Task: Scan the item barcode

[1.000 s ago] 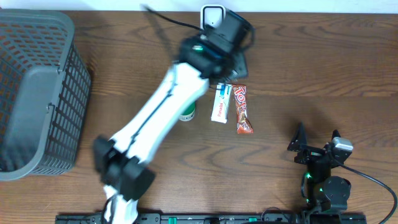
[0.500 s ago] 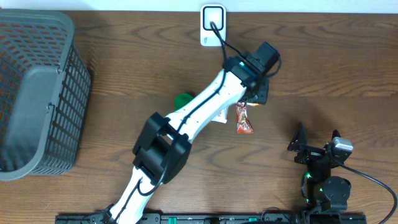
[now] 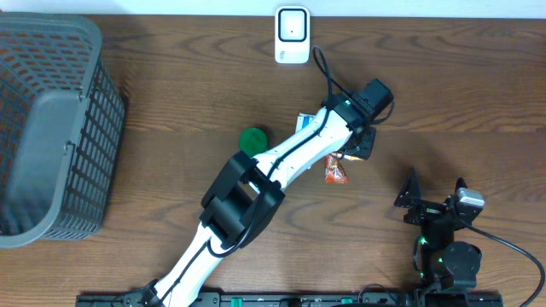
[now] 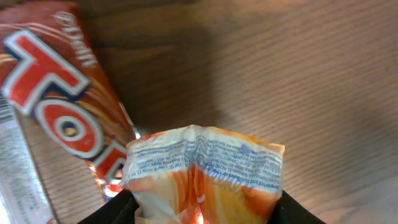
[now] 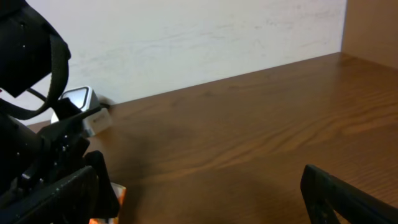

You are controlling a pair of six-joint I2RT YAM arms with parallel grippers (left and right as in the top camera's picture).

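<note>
Evidently my left gripper lowers the orange packet toward the table, away from the scanner; my right gripper idles, spread.

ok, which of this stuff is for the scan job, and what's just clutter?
Job: white scanner, orange packet, left tool gripping it.
Lying about: red snack bar, white-blue box, green-capped item, grey basket, open right tool.

candy bar wrapper — big red letters "TO", small "Delfi" above | orange packet — blue fine print, too small to read
</note>
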